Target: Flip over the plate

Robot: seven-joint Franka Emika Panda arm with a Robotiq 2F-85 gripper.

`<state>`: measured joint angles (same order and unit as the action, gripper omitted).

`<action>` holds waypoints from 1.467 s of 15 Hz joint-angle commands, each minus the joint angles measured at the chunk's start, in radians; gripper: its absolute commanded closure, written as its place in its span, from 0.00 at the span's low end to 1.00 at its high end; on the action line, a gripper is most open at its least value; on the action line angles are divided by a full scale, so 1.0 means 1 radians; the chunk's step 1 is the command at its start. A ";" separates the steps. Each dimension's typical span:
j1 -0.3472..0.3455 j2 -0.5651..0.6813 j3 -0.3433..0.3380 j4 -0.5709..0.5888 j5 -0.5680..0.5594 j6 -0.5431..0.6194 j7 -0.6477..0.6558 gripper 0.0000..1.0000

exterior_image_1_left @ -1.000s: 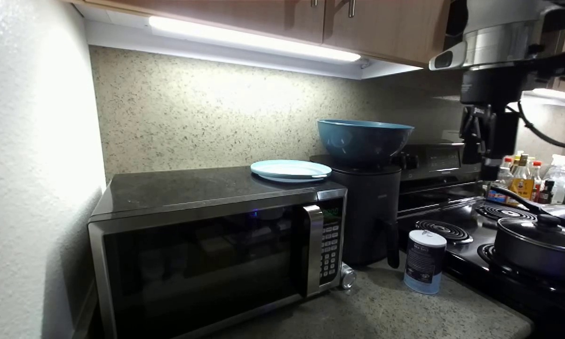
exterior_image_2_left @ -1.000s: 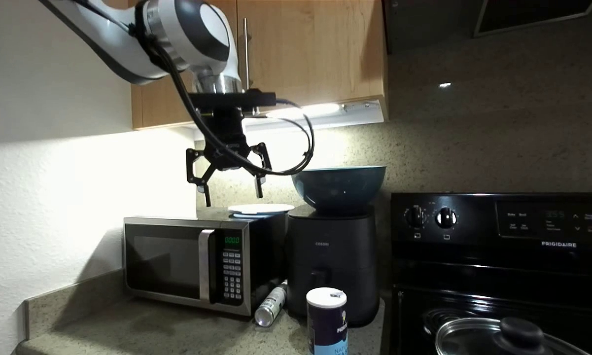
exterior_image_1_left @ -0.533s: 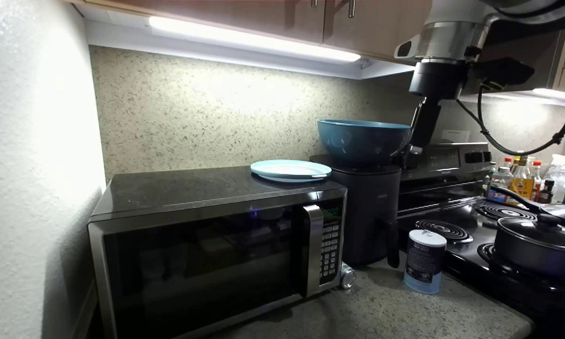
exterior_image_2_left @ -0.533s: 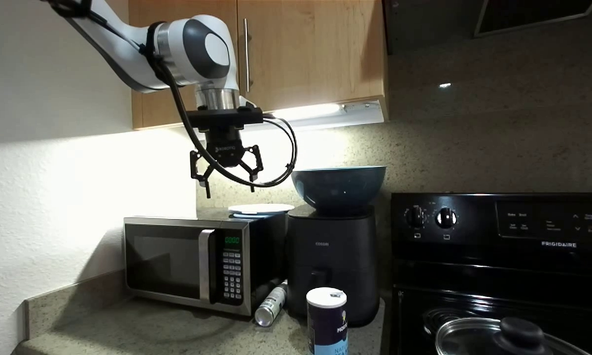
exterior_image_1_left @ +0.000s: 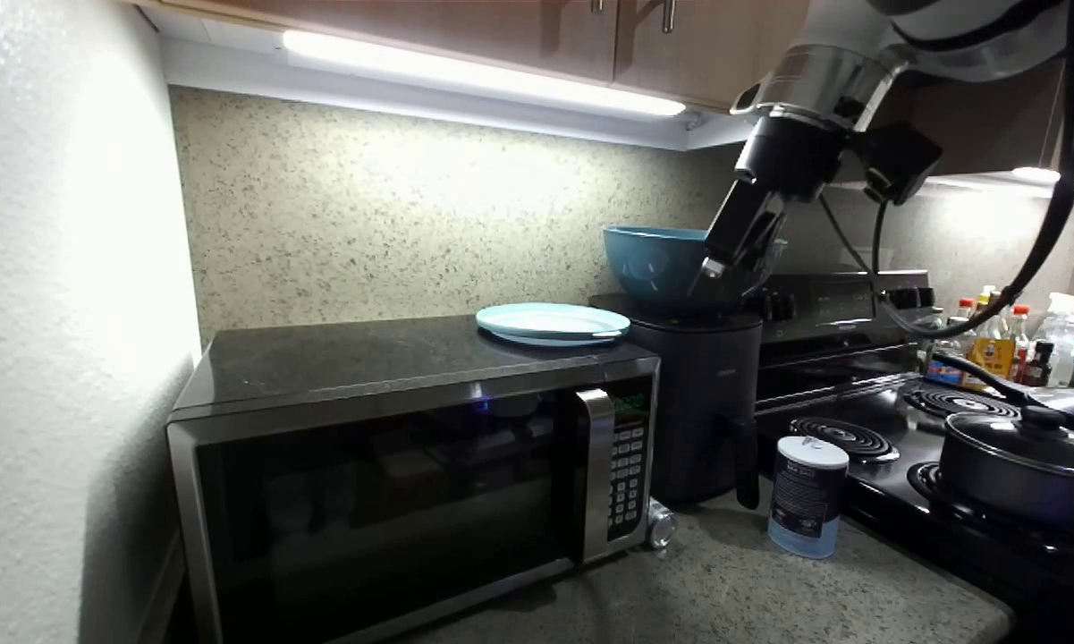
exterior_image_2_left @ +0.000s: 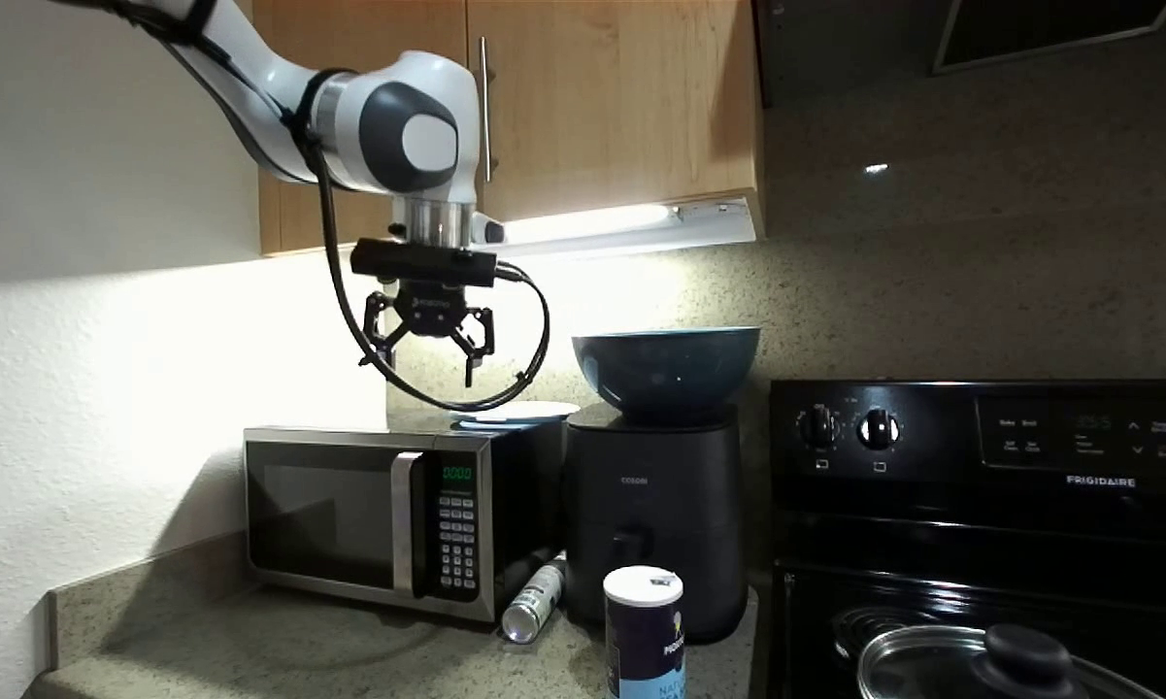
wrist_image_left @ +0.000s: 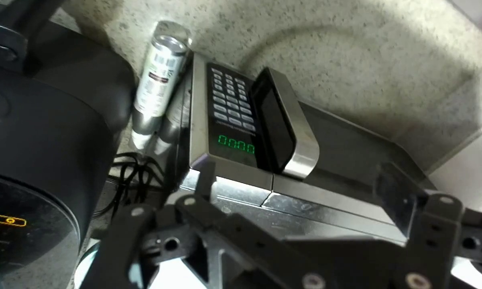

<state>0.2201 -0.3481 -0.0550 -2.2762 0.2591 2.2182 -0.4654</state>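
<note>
The plate (exterior_image_1_left: 553, 324) is pale blue, round and shallow, and lies flat on the right rear part of the microwave's top. It also shows in an exterior view (exterior_image_2_left: 522, 412), partly behind the gripper's cable. In the wrist view a bright piece of the plate (wrist_image_left: 84, 268) shows low on the left, mostly hidden by finger links. My gripper (exterior_image_2_left: 429, 367) is open and empty, above the microwave and apart from the plate. In an exterior view the gripper (exterior_image_1_left: 715, 266) tilts, tips toward lower left, before the bowl. In the wrist view its spread fingers (wrist_image_left: 301, 188) frame the microwave's front top edge.
The microwave (exterior_image_1_left: 393, 362) stands by the side wall. A dark teal bowl (exterior_image_2_left: 666, 374) sits on a black air fryer (exterior_image_2_left: 655, 505) beside it. A can (exterior_image_2_left: 534, 600) lies between them. A salt canister (exterior_image_1_left: 809, 496) stands near the stove. A cabinet (exterior_image_2_left: 612, 107) hangs above.
My gripper has moved left toward the microwave in an exterior view and tilted, and the wrist sits slightly higher. The fingers stay open. The plate has not moved.
</note>
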 commanded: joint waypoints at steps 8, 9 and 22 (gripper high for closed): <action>-0.042 0.230 0.033 0.067 0.208 0.149 0.005 0.00; -0.041 0.217 0.040 0.051 0.215 0.189 0.004 0.00; -0.029 0.247 0.029 0.058 0.356 0.441 0.141 0.00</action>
<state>0.1627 -0.1070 -0.0123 -2.2420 0.4782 2.7032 -0.2365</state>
